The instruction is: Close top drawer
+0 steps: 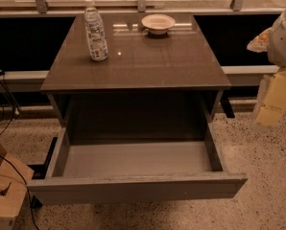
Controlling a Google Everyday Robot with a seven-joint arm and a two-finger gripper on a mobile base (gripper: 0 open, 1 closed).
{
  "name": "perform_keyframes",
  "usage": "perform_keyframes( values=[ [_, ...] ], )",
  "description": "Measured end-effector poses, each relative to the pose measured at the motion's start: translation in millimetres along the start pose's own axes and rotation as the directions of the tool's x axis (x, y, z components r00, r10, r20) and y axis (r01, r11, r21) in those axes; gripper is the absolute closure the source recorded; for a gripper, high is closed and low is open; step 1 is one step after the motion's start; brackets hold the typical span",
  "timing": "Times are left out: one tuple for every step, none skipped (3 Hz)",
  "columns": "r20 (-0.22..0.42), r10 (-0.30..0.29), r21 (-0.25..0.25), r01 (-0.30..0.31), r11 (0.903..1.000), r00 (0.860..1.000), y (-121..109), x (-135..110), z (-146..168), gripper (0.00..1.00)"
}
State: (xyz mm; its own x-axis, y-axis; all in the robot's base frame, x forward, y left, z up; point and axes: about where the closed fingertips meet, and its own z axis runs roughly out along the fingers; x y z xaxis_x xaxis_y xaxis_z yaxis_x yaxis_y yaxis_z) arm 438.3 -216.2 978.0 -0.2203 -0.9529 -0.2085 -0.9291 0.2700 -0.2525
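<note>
One box (4,195) of brown card sits at eight o'clock in your view, on the speckled floor (272,176). A dark cable (7,99) runs down toward it from nine o'clock.

Move right and you meet the cabinet (133,66), whose glossy brown top fills the middle of the view. On that top, at eleven o'clock, a clear bottle (96,30) with a white cap stands upright left of the middle, nearer the front edge than the rear. At twelve o'clock, close to the rear edge, a pale bowl (158,23) rests right way up, well apart from the bottle.

Under the cabinet's top, the top drawer (133,188) is pulled far out toward you and reaches down to six o'clock. You look straight onto its light grey floor, framed by grey side walls. Its plain flat front runs nearly the whole width of the cabinet.

At three o'clock, against the right edge of the view, you see the gripper (272,104). It is a pale, blurred shape hanging off to the right of the cabinet, above the floor. It is apart from the top drawer and touches nothing that you can see. The claw is wide apart.
</note>
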Motion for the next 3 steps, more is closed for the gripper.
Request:
perform_keyframes(
  values=[
    [0.000, 0.000, 0.001, 0.000, 1.0000, 1.000, 0.0, -0.1, -0.1, 0.00],
    [0.003, -0.001, 0.011, 0.001, 0.9999, 1.000, -0.4, -1.4, -2.5, 0.19],
    [0.013, 0.045, 0.009, -0.046, 0.9989, 0.999, 17.5, -3.3, 11.4, 0.49]
  ],
)
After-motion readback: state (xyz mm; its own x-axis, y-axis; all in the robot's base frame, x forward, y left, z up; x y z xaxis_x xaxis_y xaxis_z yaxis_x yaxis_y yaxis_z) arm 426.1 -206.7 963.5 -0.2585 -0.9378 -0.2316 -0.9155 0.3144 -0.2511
